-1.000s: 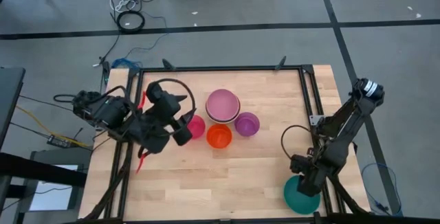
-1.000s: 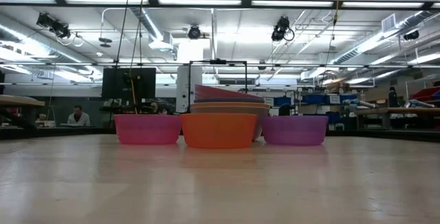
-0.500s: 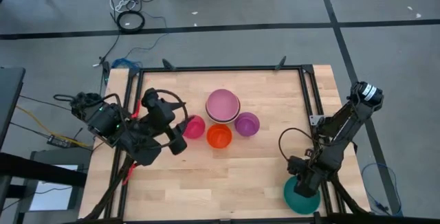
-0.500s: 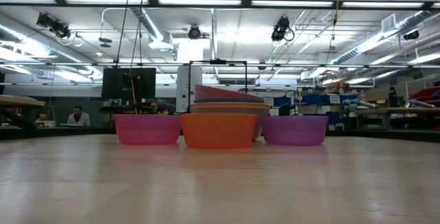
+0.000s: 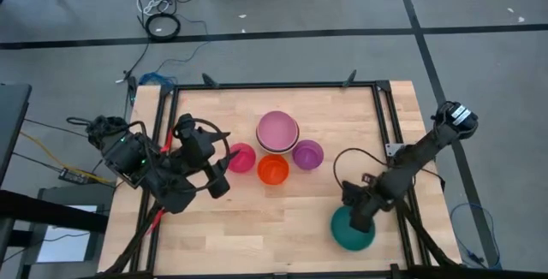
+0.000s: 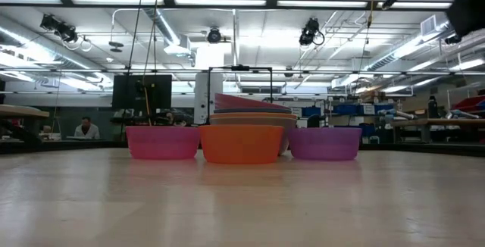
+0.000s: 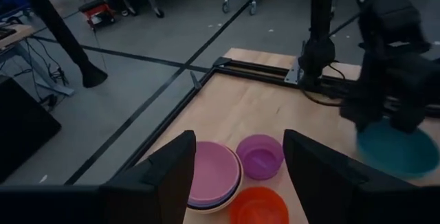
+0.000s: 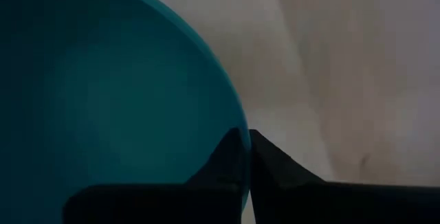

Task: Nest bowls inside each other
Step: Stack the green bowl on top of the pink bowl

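Wooden tabletop inside a dark frame, with grey shop floor all round, was the setting; behind it, at table level, ran a long lit workshop. On that table point(image 5: 214, 228) the right gripper point(image 5: 360, 214) had its fingers point(image 8: 265, 161) pinched together on the rim of the teal bowl point(image 5: 352, 230), as the right wrist view showed plainly, the two dark tips meeting over the bowl's edge. That bowl sat near the table's front right part, well apart from the other bowls. The left gripper point(image 5: 218, 174) hung with its fingers point(image 7: 172, 169) spread wide and nothing between them, high above the table, to the left of the magenta bowl as seen from above.

Outward from there, the middle of the table held a stack point(image 5: 278, 132) with the pink bowl point(image 7: 210, 176) on top; the low view showed several rims layered beneath it, so some of the larger bowls already looked nested, though exactly how many could not be counted. In front of the stack stood three small bowls in a row, each separate: magenta, orange point(image 5: 273, 169) and purple point(image 5: 307, 154).

By my reading the work was roughly half done. Teal was gripped and likely bound for the stack, and the three small bowls remained to go in after it
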{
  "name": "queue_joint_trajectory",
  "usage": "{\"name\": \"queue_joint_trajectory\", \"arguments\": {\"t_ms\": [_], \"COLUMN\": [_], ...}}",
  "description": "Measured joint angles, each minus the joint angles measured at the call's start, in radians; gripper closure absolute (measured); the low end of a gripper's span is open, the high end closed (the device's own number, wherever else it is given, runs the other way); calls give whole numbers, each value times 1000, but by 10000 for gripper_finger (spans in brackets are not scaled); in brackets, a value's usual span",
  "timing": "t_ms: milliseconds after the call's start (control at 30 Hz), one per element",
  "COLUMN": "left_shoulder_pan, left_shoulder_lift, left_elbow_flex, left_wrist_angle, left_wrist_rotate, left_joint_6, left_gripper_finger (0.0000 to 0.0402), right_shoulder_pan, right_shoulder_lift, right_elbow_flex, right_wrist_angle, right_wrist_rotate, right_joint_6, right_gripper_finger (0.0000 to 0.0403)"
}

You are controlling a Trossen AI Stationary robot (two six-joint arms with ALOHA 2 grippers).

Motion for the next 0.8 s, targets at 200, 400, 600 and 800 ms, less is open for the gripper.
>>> {"name": "queue_joint_trajectory", "arguments": {"t_ms": [200, 400, 600, 800], "left_shoulder_pan": [-17, -25, -26, -47], "left_shoulder_lift": [0, 0, 0, 0], "left_elbow_flex": [0, 0, 0, 0], "left_wrist_angle": [-5, -26, -28, -90], "left_wrist_rotate": [-1, -5, -5, -9], "left_joint_6": [-19, -44, -45, -112], "left_gripper_finger": [173, 173, 173, 173], "right_shoulder_pan": [-137, -283, -503, -747], "right_shoulder_lift": [0, 0, 0, 0], "right_elbow_flex": [116, 300, 404, 406], "right_wrist_angle": [-24, -34, 40, 173], "right_wrist_rotate": [97, 227, 263, 177], "right_joint_6": [-246, -510, -779, -947], "right_gripper_finger": [402, 402, 403, 403]}}
